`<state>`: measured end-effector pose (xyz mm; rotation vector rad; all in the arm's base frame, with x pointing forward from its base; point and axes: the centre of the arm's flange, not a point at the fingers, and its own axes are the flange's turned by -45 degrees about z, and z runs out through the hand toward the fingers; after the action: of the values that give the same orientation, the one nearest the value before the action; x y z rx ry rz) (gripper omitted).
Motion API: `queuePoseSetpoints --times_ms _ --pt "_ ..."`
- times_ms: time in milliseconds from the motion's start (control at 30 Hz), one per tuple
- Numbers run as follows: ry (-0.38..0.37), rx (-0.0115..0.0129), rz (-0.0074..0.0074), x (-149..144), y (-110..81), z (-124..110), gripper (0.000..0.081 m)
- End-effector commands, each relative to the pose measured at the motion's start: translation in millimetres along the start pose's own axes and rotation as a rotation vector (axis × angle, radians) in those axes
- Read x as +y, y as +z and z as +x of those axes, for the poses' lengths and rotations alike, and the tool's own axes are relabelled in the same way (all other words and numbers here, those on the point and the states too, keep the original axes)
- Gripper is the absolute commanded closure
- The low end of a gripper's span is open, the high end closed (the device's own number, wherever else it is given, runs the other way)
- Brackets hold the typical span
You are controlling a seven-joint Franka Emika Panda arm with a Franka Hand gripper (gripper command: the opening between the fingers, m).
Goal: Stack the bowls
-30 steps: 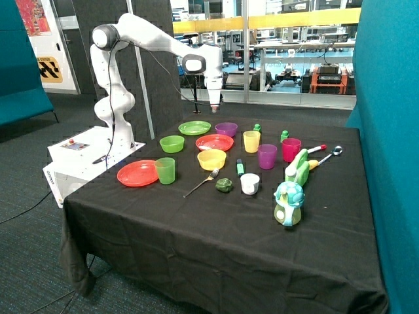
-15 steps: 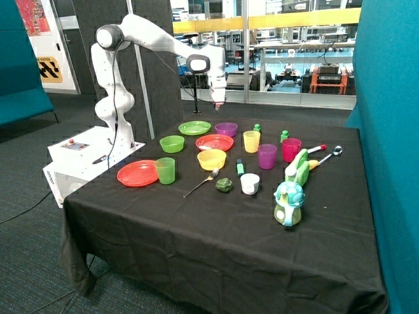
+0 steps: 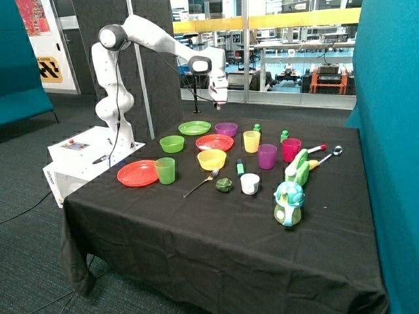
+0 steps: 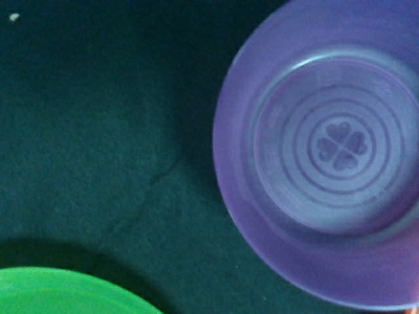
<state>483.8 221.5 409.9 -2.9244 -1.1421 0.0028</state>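
Three bowls stand apart on the black tablecloth. The purple bowl (image 3: 226, 129) is at the back, between the green plate and the yellow cup. The light green bowl (image 3: 172, 143) is near the robot's base side, and the yellow bowl (image 3: 211, 159) sits in front of the red plate. My gripper (image 3: 219, 104) hangs in the air above the back of the table, just over the purple bowl's edge on the green plate's side. The wrist view looks straight down into the purple bowl (image 4: 327, 150), empty, with a clover mark in its bottom.
A green plate (image 3: 194, 127) (image 4: 59, 291) lies beside the purple bowl, a red plate (image 3: 214, 142) in front of it. A second red plate (image 3: 138, 173), several cups (image 3: 267, 156), a fork (image 3: 202, 182), toys and a spoon are spread over the tablecloth (image 3: 216, 229).
The gripper has moved sideways from above the green plate toward the purple bowl, staying at about the same height. The bowls have not moved.
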Motion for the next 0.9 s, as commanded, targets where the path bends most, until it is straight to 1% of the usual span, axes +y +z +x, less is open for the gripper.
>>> queuePoseSetpoints --times_ms 0,67,167,200,333,500,533,667,733,867 --pt "-0.007 0.0009 -0.0026 -8 11.3 14 0.0405" --pt "-0.011 0.0009 -0.0026 -10 14.0 16 0.0435" --pt "-0.021 0.0009 -0.0026 -15 18.2 18 0.0447" --pt "-0.032 0.0009 -0.0026 -18 20.8 17 0.0471" --pt "-0.041 0.0008 -0.0026 -27 28.7 14 0.0520" --pt "-0.044 0.0008 -0.0026 -32 36.8 12 0.0545" --pt "-0.042 0.0008 -0.0026 -33 39.5 12 0.0540" --pt "-0.025 0.0009 -0.0026 -31 46.8 15 0.0467" --pt "-0.021 0.0009 -0.0026 -30 47.7 17 0.0472" --pt "-0.021 0.0009 -0.0026 -28 48.5 26 0.0451"
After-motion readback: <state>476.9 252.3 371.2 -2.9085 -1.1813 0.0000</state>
